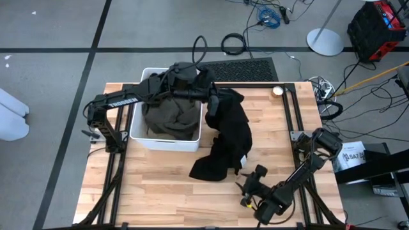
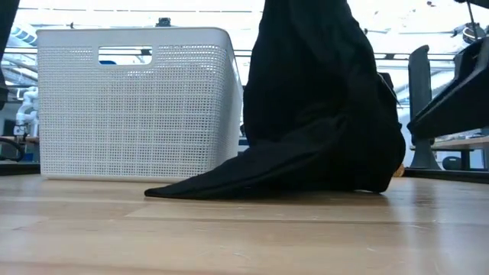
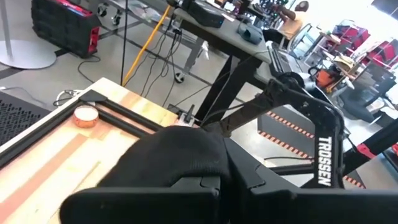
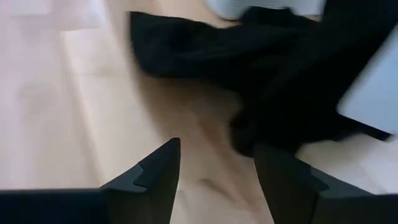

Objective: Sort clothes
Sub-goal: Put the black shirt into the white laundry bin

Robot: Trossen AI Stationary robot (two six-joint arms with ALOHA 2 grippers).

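A black garment (image 1: 231,131) hangs from my left gripper (image 1: 214,101), which is shut on it just past the right rim of the white bin (image 1: 137,131). The garment's lower end (image 1: 208,169) lies spread on the wooden table; in the low view it (image 2: 321,114) drops from above onto the boards. A dark olive garment (image 1: 169,115) fills the bin. My right gripper (image 4: 214,162) is open low over the table at the near right, its fingertips at the black garment's lower edge (image 4: 255,134). My left gripper holds the black garment by its upper end (image 3: 174,155), coming level from the table's left side. The cloth drapes over the fingers and hides the place of contact. The garment hangs below the gripper with its lower end on the table. My right gripper stands open beside the cloth's edge; I cannot tell whether one finger (image 4: 280,174) touches it.
A small roll of tape (image 1: 277,91) lies at the far right corner. Black frame rails (image 1: 295,121) run along the table's right and far sides. Bare wood (image 1: 153,191) lies at the near left.
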